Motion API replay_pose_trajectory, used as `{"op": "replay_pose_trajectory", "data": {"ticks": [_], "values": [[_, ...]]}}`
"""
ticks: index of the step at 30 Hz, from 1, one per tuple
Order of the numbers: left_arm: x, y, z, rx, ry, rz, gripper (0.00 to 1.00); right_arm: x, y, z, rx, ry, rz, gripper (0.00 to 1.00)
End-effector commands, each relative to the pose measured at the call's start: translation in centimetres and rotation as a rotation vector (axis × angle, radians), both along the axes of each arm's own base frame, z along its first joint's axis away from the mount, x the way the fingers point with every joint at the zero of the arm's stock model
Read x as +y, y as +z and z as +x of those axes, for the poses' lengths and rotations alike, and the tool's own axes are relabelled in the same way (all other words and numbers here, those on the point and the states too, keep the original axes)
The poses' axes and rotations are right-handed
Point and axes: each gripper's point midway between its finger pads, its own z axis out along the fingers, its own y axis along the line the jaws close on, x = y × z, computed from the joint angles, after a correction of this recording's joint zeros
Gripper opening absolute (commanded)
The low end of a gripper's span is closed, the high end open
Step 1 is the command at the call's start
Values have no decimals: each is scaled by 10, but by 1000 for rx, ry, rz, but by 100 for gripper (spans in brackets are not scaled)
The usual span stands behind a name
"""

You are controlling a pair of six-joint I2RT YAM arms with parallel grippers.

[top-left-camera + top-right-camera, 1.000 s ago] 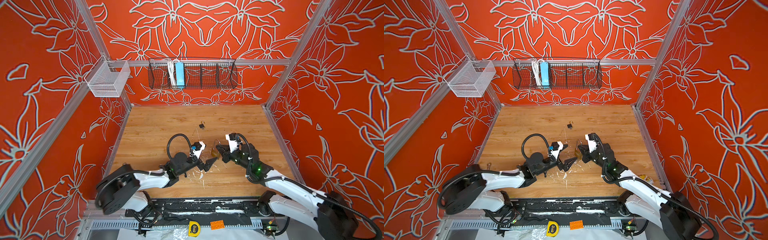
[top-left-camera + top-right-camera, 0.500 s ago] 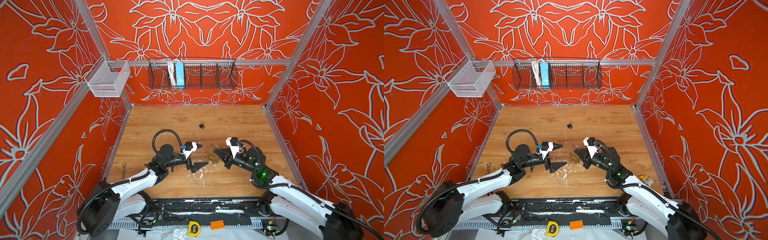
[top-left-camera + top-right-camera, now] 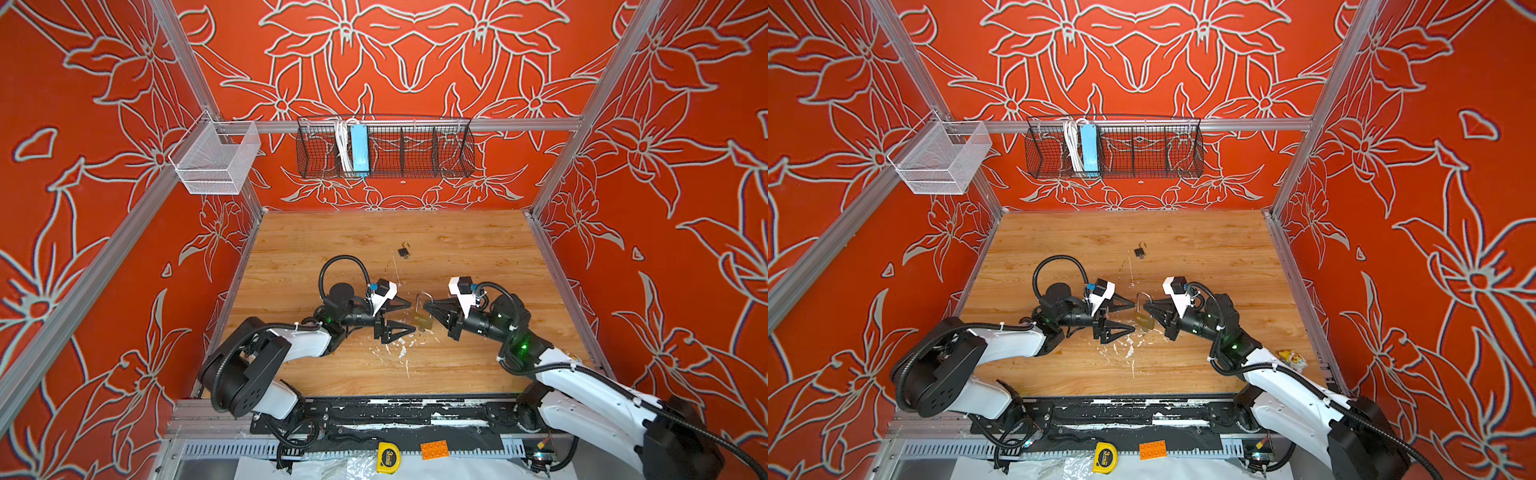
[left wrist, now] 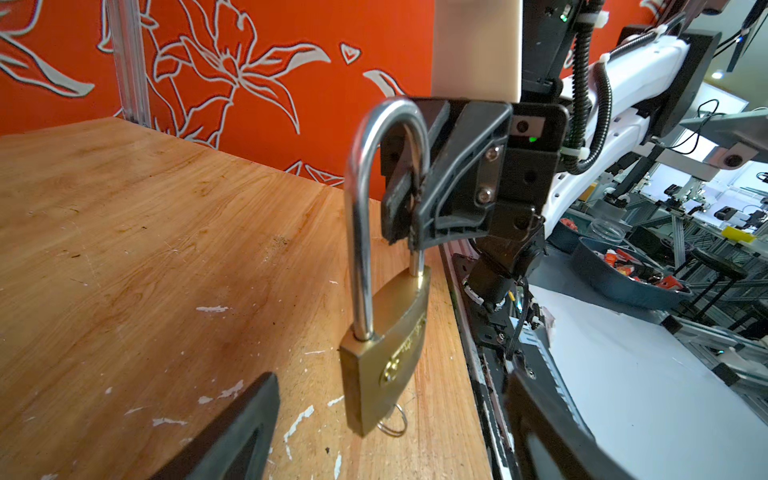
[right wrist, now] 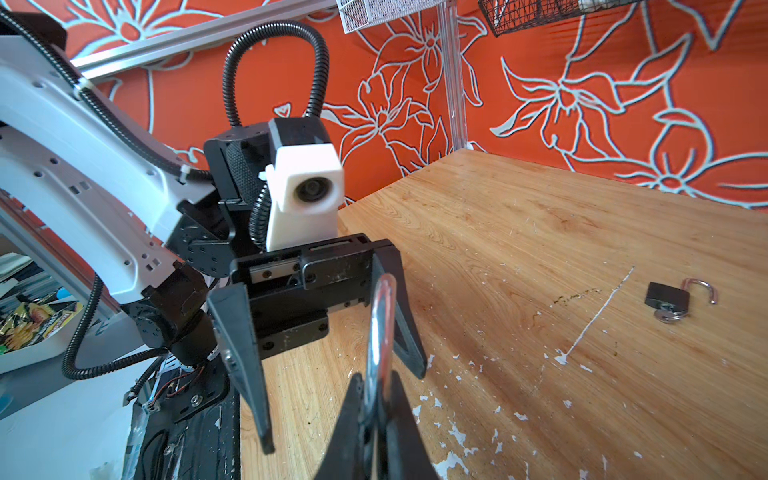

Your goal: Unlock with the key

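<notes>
Hanging on the back wall, a black wire basket (image 3: 415,153) holds a blue power strip (image 3: 360,147) and coiled white cable (image 3: 341,143). A small black padlock (image 3: 403,251), shackle open, lies toward the back edge of the wooden tabletop (image 3: 478,257). Over the middle of the table, the right gripper (image 3: 427,306) is clenched on the steel shackle of the brass padlock (image 4: 386,357). The left gripper (image 3: 412,317), jaws spread, sits just beside its body.

Black wire basket (image 3: 453,151) on back wall, blue power strip (image 3: 359,147) inside; yellow tape measure (image 3: 388,457) beside orange brick (image 3: 435,450) up front.
</notes>
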Motion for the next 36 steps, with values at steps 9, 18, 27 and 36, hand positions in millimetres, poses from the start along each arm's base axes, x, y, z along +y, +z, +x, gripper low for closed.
{"op": "replay_pose_trajectory", "data": {"ticks": [9, 18, 27, 36], "values": [[-12, 16, 10, 43, -73, -117, 70, 4, 30, 0, -72, 30, 91, 0], [-20, 10, 9, 88, -133, -108, 58, 1, 27, 7, -58, -22, 82, 0], [-29, 2, 6, 121, -186, -92, 54, -10, 25, 18, -47, -122, 78, 0], [-33, -1, 4, 137, -201, -84, 48, -13, 25, 21, -42, -145, 80, 0]]}}
